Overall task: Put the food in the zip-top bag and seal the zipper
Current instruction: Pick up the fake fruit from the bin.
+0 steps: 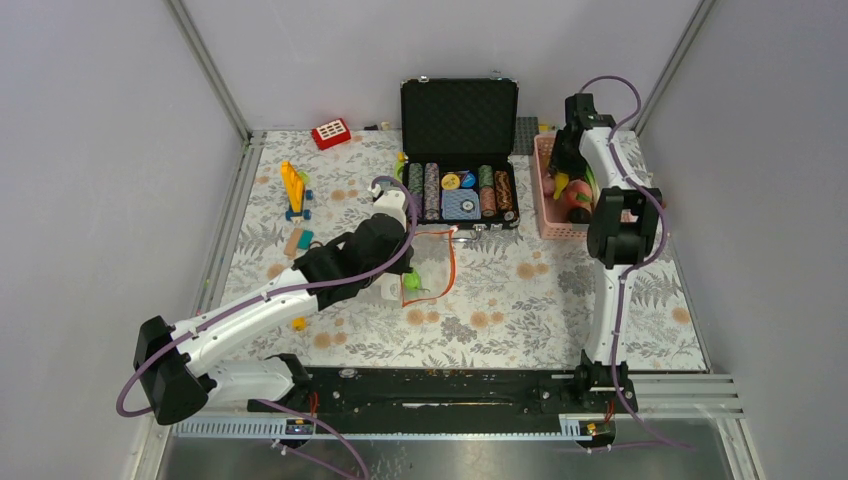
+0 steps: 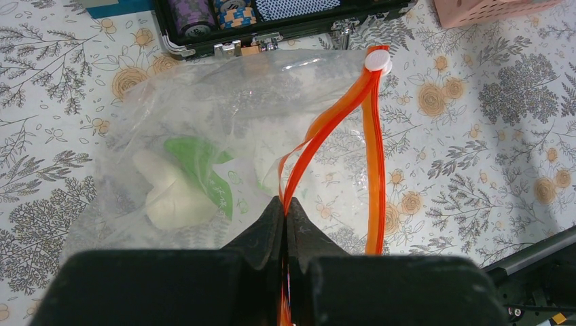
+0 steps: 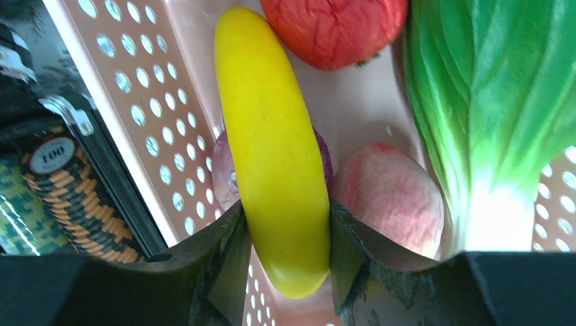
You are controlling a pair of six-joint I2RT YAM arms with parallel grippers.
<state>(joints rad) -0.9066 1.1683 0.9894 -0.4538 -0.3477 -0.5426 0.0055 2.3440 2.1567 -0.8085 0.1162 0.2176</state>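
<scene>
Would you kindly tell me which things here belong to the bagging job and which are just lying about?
Job: zip-top bag, orange zipper, green-white piece inside it, banana, red fruit, cabbage, pinkish fruit.
Lying about: poker-chip case, pink basket, yellow block toy, red brick.

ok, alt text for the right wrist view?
The right pincer grips a yellow toy banana near one end, inside a pink perforated basket. Around it lie a red fruit, a peach-coloured fruit and a green-white leafy cabbage. Stacked poker chips sit outside, left.
</scene>
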